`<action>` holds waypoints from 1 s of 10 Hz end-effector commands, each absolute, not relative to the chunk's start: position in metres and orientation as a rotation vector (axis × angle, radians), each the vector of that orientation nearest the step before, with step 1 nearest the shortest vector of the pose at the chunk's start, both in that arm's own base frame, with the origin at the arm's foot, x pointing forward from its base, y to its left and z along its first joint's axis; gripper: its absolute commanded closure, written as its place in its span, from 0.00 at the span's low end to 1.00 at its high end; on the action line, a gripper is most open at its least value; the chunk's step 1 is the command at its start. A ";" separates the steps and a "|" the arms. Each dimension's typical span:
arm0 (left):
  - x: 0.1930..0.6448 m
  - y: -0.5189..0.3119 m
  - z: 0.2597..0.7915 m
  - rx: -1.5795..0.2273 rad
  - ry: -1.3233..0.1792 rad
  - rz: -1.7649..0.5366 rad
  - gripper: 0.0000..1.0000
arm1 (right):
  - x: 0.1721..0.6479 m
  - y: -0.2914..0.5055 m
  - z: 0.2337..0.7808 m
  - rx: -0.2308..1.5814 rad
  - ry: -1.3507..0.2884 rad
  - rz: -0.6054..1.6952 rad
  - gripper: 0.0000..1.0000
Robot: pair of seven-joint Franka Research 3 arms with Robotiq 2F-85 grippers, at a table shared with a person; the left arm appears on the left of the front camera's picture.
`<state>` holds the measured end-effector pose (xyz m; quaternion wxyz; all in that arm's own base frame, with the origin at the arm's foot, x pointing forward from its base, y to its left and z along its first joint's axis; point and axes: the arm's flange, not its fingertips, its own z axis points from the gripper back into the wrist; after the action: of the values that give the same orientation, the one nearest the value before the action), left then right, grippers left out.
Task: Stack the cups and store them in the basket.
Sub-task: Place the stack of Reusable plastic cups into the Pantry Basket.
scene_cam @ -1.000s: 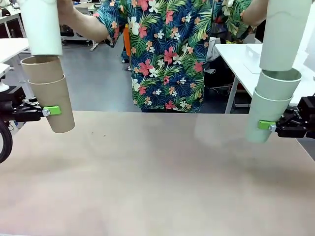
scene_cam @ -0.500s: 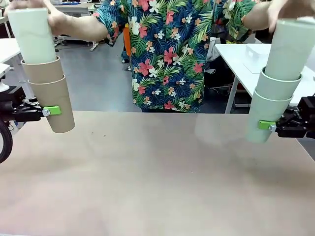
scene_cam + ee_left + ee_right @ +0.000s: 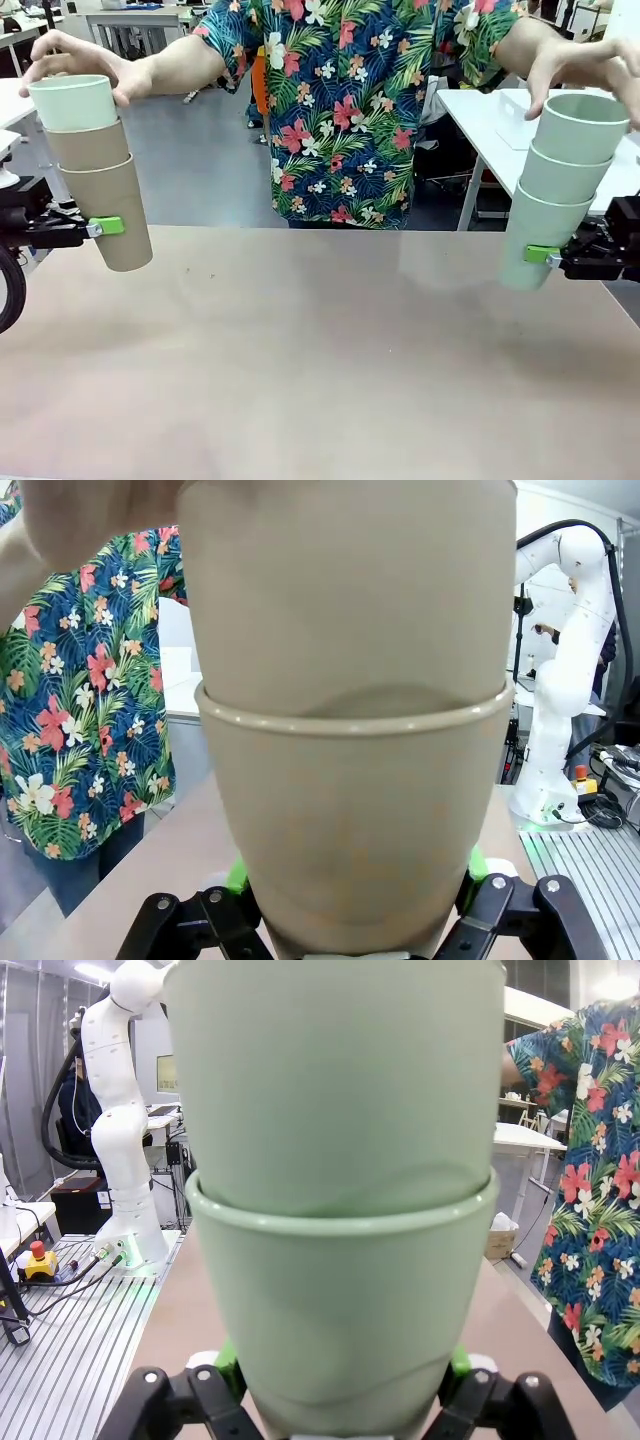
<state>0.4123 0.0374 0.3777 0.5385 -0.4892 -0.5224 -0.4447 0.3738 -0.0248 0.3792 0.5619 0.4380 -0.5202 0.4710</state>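
Observation:
At the left, my left gripper [image 3: 105,227] is shut on a tan cup [image 3: 115,205] holding a second tan cup [image 3: 88,146] and a mint cup [image 3: 75,102] on top; a hand rests on that top cup. The wrist view shows the tan stack [image 3: 355,810] between my left gripper's [image 3: 355,920] green pads. At the right, my right gripper [image 3: 540,255] is shut on a mint cup [image 3: 535,235] with two more mint cups [image 3: 578,128] nested in it, a hand over the top one. The same mint stack [image 3: 340,1290] sits in my right gripper [image 3: 340,1405]. The basket is out of view.
The brown table [image 3: 320,350] spreads below both stacks. A person in a flowered shirt [image 3: 345,110] stands at the far edge with both arms spread. White tables stand behind on the right [image 3: 490,120] and left.
The person has pushed a mint cup down into each stack; both top cups now sit deep in the cups below. My grippers have not moved.

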 end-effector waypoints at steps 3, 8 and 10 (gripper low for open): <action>0.412 0.037 0.382 -1.164 -1.251 -1.067 0.15 | 0.374 -0.025 0.382 1.024 -1.233 1.117 0.15; 0.412 0.037 0.382 -1.164 -1.251 -1.067 0.15 | 0.374 -0.025 0.382 1.024 -1.233 1.117 0.15; 0.412 0.037 0.382 -1.164 -1.251 -1.067 0.15 | 0.374 -0.025 0.382 1.024 -1.233 1.117 0.15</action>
<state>0.4123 0.0374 0.3773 0.5387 -0.4895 -0.5222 -0.4444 0.3738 -0.0247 0.3792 0.5619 0.4380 -0.5202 0.4710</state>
